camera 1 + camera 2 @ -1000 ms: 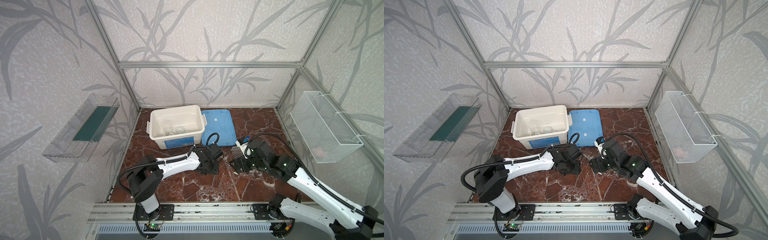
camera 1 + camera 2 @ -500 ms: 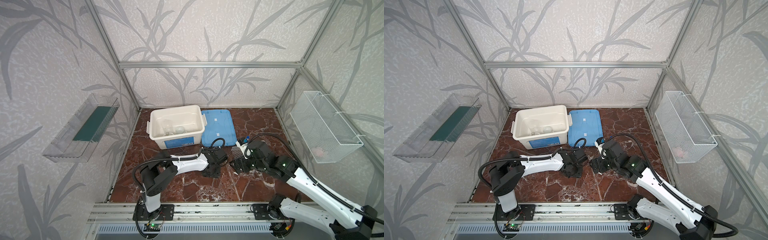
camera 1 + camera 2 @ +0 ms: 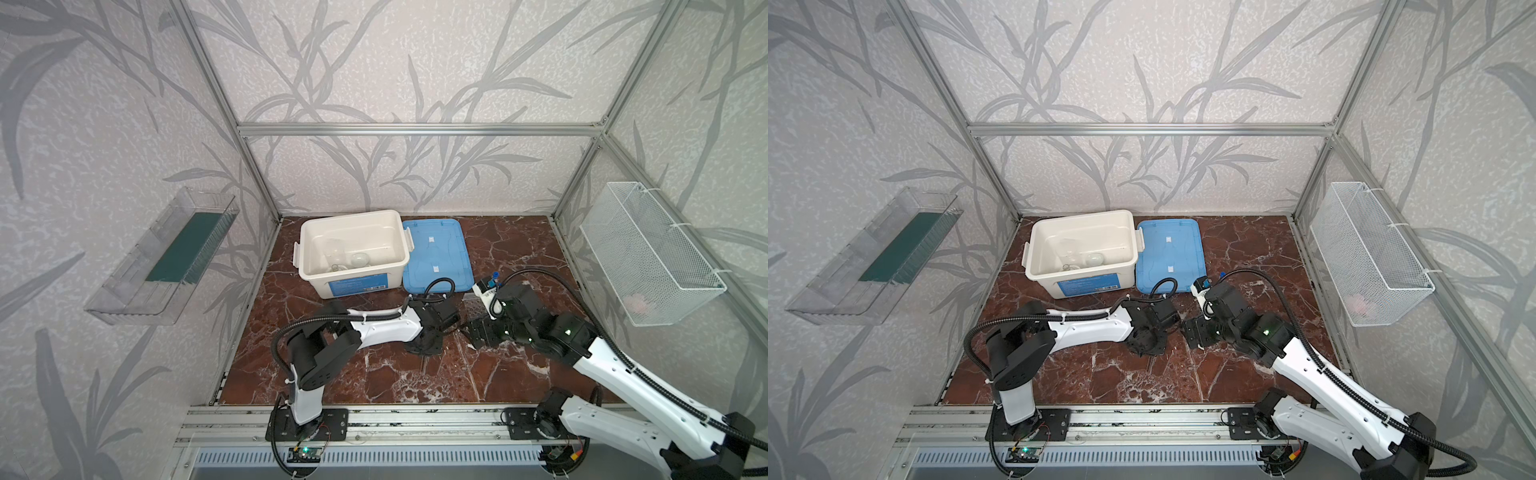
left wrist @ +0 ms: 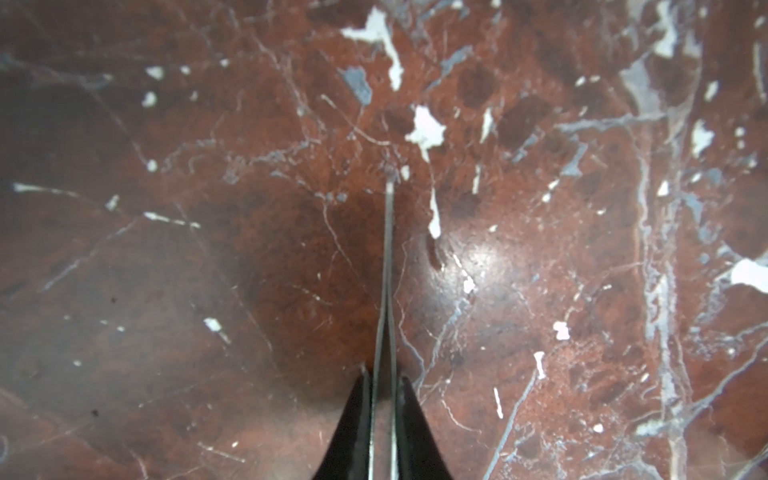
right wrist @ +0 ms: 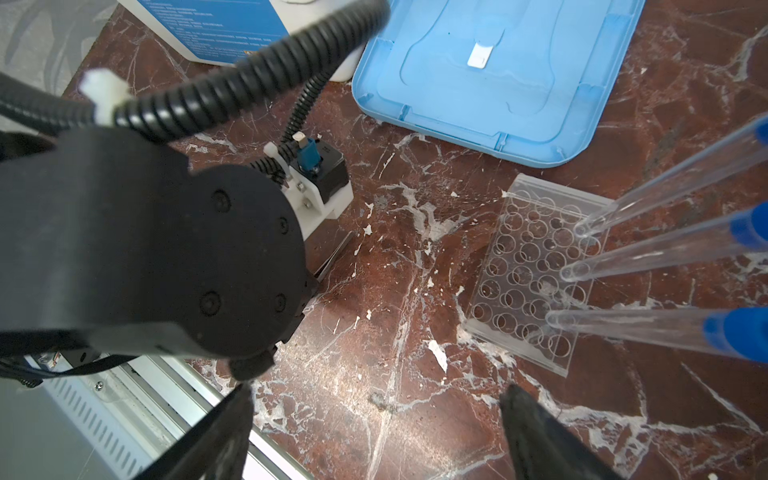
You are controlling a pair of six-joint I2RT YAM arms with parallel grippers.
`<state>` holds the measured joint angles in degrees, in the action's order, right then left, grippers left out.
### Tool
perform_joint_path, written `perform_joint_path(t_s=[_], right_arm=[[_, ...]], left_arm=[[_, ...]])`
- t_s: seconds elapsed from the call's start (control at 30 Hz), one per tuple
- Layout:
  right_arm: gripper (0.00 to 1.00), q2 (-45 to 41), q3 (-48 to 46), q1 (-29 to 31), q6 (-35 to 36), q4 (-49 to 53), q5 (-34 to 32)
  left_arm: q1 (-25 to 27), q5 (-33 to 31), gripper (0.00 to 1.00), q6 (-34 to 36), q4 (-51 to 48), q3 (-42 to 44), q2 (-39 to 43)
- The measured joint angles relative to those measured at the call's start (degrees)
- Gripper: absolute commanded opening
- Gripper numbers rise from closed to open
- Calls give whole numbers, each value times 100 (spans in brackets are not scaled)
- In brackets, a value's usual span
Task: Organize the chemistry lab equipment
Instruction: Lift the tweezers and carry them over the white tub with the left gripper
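In both top views the left claw (image 3: 423,347) points down at the marble floor (image 3: 374,374) near the front, and what it grips is hidden there. The left wrist view shows its fingers (image 4: 360,415) pressed together on thin rods (image 4: 385,270) that reach out over the floor. Just beside it, the right claw (image 5: 374,432) stands wide apart and empty. Only the right wrist view makes plain the clear rack (image 5: 536,270) on the floor, with three blue-capped tubes (image 5: 648,253) set in its holes. Farther back, a top view shows a round glass vessel (image 3: 360,260) inside the white tub (image 3: 353,286), with the blue lid (image 3: 436,249) lying beside it.
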<state>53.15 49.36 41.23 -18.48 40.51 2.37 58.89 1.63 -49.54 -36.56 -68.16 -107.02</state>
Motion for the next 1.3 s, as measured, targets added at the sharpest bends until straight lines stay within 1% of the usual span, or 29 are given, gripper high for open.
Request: perform_joint_path(t_s=[0.2,0.3,0.5,0.6,0.7,0.77,0.87,0.97,1.13,1.3], right_arm=[[92,-7,-31,0,-57,-48,4],[92,-7,-33,0,-140,-144,9],[93,57,15,0,-295,-509,20],[93,363,293,0,-295,-595,72],[97,811,769,0,-262,-734,177],[100,1132,1154,0,-245,-855,221],[100,1628,1740,0,-247,-1141,275],[100,2212,2350,0,-254,-1397,374],[98,3226,3228,-17,-382,-1847,671],[99,4054,3936,-61,-566,-1996,966]], left_arm=[[-2,-39,0,4,-39,0,50],[-20,-179,0,46,-328,-52,256],[-199,-660,0,380,-1115,-896,1014],[-546,-761,0,612,-1285,-1231,1569],[-1095,-776,0,881,-1427,-1526,1980],[-1491,-767,0,1071,-1574,-1858,2048],[-2083,-723,0,1388,-1681,-2518,1915],[-2577,-457,0,1582,-1692,-2990,1690],[-3202,-144,0,1908,-1805,-3853,833],[-3759,151,0,1958,-1674,-3971,79]])
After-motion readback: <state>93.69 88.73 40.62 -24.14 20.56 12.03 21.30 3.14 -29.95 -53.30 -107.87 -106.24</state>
